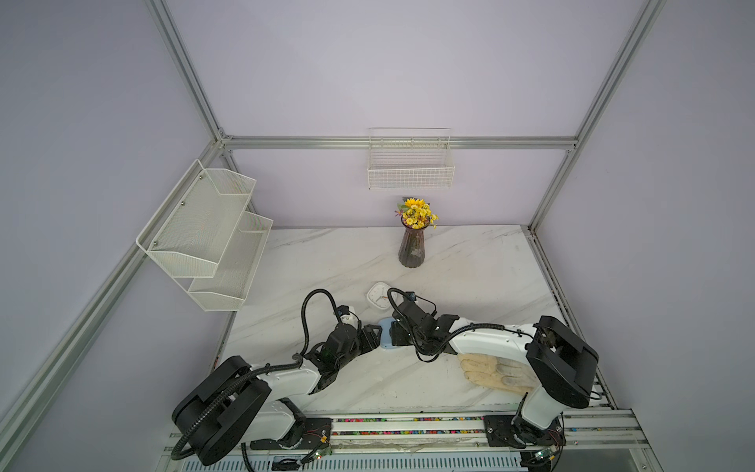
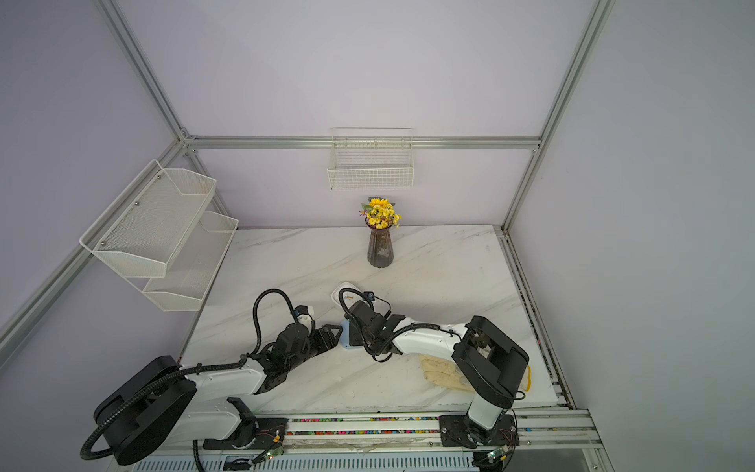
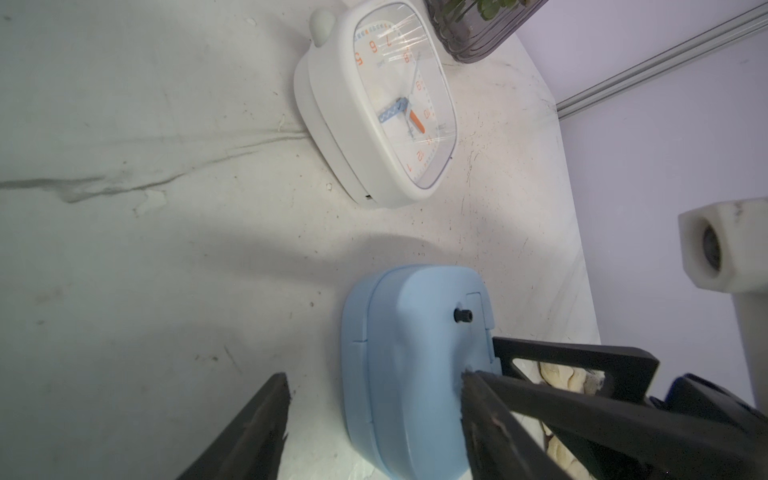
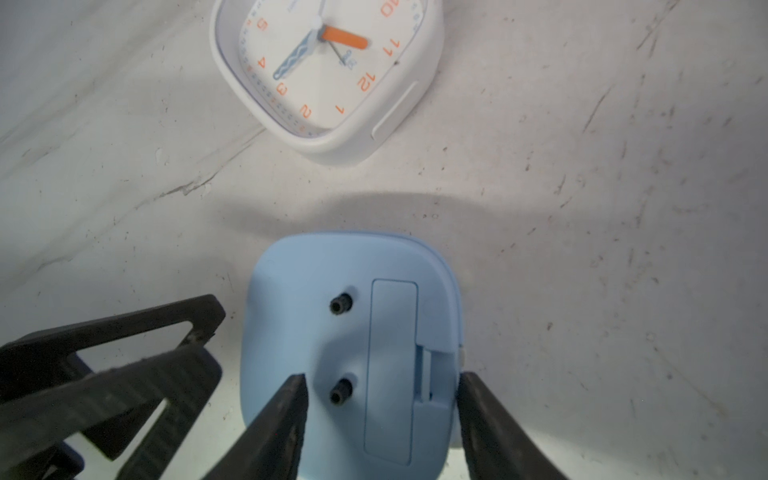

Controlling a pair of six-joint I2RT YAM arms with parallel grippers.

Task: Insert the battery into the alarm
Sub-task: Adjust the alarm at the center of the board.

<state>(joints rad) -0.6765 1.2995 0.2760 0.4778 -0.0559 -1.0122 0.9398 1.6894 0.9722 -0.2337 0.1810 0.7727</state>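
Blue alarm (image 4: 353, 332) lies face down on table (image 4: 582, 208), near white clock (image 4: 332, 83), on that clock's side toward the arm bases. Right gripper (image 4: 382, 382): jaws moderately spread, astride the alarm's battery cover (image 4: 390, 332). Left gripper (image 3: 374, 382): jaws wide, one finger touching the alarm's back.

Blue alarm (image 4: 291, 291), white clock (image 4: 345, 70), marbled table (image 1: 327, 261)

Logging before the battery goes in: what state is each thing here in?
Blue clock: face down, back up.
Battery cover: in place, shut.
White clock: lying face up.
Vase: upright, holding flowers.
Glove: lying flat.
Left gripper: open, at the blue clock.
Right gripper: open, straddling the battery cover.
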